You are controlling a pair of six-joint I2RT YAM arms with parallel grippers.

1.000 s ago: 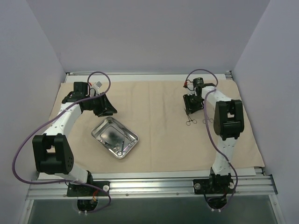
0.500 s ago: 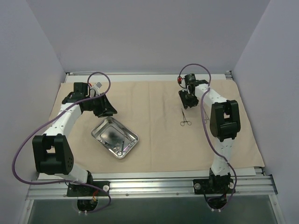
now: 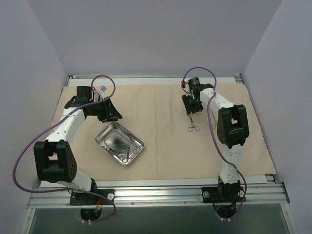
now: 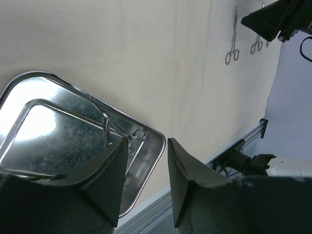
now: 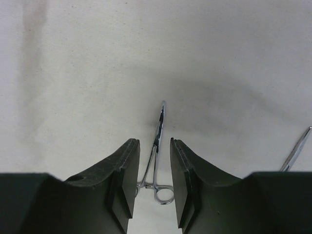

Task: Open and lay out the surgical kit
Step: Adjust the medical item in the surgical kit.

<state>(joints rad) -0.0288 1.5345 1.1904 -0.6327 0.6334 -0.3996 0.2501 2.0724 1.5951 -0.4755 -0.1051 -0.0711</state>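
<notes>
Top external view: the beige cloth wrap point(image 3: 161, 100) is seen opened out as one large sheet, spread flat over most of the table point(image 3: 161, 181). The steel tray point(image 3: 112, 138) is set on the left half of the cloth, turned at an angle. A few ring-handled instruments point(image 3: 127, 153) are gathered in its near right corner; their number cannot be told. On the right half of the cloth, well apart from the tray, ring-handled instruments are laid out straight, with their rings toward the near edge.

The left gripper point(image 3: 111, 114) is held above the cloth, just beyond the tray's far corner. In the left wrist view its jaws point(image 4: 146, 144) are parted and nothing is caught between them. The tray point(image 4: 29, 85) and the instruments point(image 4: 108, 132) inside it are seen below the fingers.

The right gripper point(image 3: 190, 108) is poised over the tip end of one instrument. In the right wrist view the jaws point(image 5: 152, 144) are spread and empty. The instrument point(image 5: 158, 136) is seen through the gap, lying flat on the cloth point(image 5: 97, 63) and touched by neither pad. A second instrument point(image 5: 295, 153) is cut off by the right edge, beside the first and apart from it.
</notes>
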